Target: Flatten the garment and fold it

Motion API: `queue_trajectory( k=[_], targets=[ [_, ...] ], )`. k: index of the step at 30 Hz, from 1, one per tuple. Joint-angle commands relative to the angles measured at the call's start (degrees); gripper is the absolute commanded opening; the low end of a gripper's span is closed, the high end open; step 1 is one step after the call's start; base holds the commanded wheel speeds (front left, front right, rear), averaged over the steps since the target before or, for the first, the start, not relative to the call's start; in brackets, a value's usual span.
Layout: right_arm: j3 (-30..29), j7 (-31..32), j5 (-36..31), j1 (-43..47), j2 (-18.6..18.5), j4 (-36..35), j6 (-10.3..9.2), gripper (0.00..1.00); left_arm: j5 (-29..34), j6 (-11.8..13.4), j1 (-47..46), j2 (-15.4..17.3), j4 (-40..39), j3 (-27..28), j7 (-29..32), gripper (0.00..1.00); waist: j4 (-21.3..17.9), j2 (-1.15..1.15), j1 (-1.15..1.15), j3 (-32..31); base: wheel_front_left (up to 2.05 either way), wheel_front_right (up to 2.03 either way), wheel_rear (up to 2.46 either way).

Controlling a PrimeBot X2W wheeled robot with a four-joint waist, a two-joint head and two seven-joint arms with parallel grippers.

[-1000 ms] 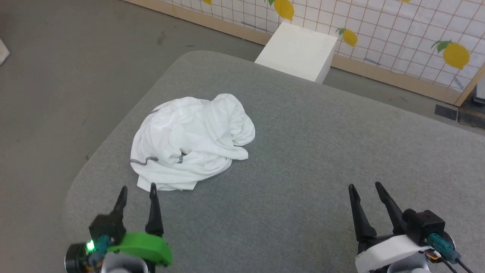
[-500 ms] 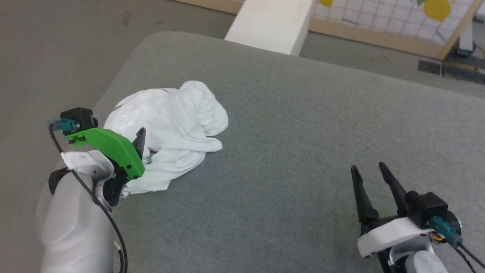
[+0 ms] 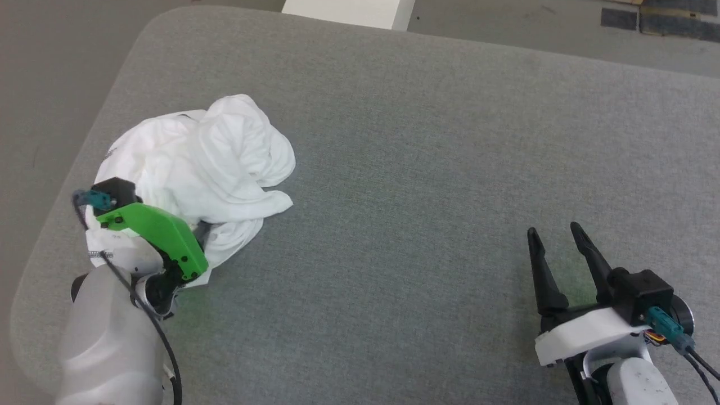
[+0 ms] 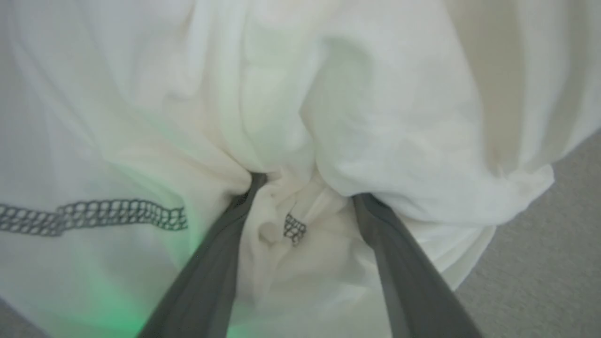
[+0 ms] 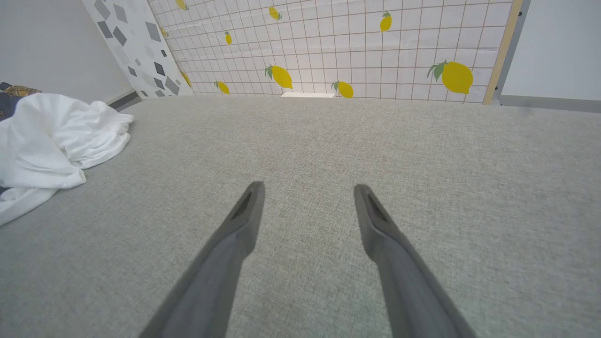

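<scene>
Left jaws apart, buried in crumpled garment [image 3: 214, 152].

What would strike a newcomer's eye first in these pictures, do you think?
The crumpled white long-sleeved shirt with dark grey stitching draws the eye first, heaped near the left edge of the grey fabric-covered surface. Next, the left gripper, under its bright green cover, is open and pushed into the cloth, while the right gripper is open at the lower right.
</scene>
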Motion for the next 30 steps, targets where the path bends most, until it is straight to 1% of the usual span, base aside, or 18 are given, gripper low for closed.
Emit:
queue_trajectory(
  k=[1,5,8,11,14,17,18,22,25,30],
  targets=[
    [0.2,0.1,0.0,-1.1,0.0,0.0,-0.09,1.0,-1.1,-0.6,1.2,-1.4,1.1,0.3,-2.1,0.0,-0.2,0.0,-0.01,0.1,0.0,0.0,0.0],
    [0.7,-0.2,0.7,-1.4,0.0,0.7,-0.09,1.0,-1.5,-1.9,0.0,-0.5,0.2,0.9,-10.8,0.0,0.1,0.0,-0.01,-1.0,0.0,0.0,0.0],
    [0.8,-0.7,1.4,-1.3,0.0,1.8,-0.09,1.0,-1.5,-2.4,-2.5,0.3,-1.8,1.0,-17.2,0.0,0.3,0.0,-0.01,-2.4,0.0,0.0,0.0],
    [1.1,-1.1,2.2,-1.1,0.0,2.8,-0.09,1.0,-1.8,-2.8,-5.5,1.0,-5.0,0.2,-21.2,0.0,0.2,0.0,-0.01,-4.1,0.0,0.0,0.0],
    [1.4,-1.7,3.6,-1.0,0.0,3.9,-0.09,1.0,-2.6,-3.0,-9.4,1.6,-9.4,-1.3,-23.6,0.0,-0.6,0.0,-0.01,-6.0,0.0,0.0,0.0],
    [1.9,-2.1,5.0,-0.8,0.0,5.0,-0.09,1.0,-4.1,-3.1,-13.5,2.1,-13.9,-4.0,-24.0,0.0,-2.0,0.0,-0.01,-7.8,0.0,0.0,0.0],
    [2.3,-2.4,6.2,-0.4,0.0,5.9,-0.09,1.0,-6.7,-3.1,-18.4,3.3,-18.4,-8.0,-22.7,0.0,-3.9,0.0,-0.01,-9.2,0.0,0.0,0.0],
    [2.5,-2.5,7.4,0.0,0.0,7.0,-0.09,1.0,-9.0,-3.1,-25.1,4.0,-22.5,-12.8,-20.7,0.0,-7.2,0.0,-0.01,-10.7,0.0,0.0,0.0],
    [2.4,-2.6,8.1,0.4,0.0,7.0,-0.09,1.0,-9.9,-3.1,-29.5,3.8,-23.8,-15.4,-20.0,0.0,-9.9,0.0,-0.01,-11.7,0.0,0.0,0.0],
    [0.8,-2.6,9.0,1.5,0.0,6.4,-0.09,1.0,-11.4,-3.1,-34.9,2.3,-23.2,-17.9,-20.3,0.0,-14.5,0.0,-0.01,-12.5,0.0,0.0,0.0]
  ],
)
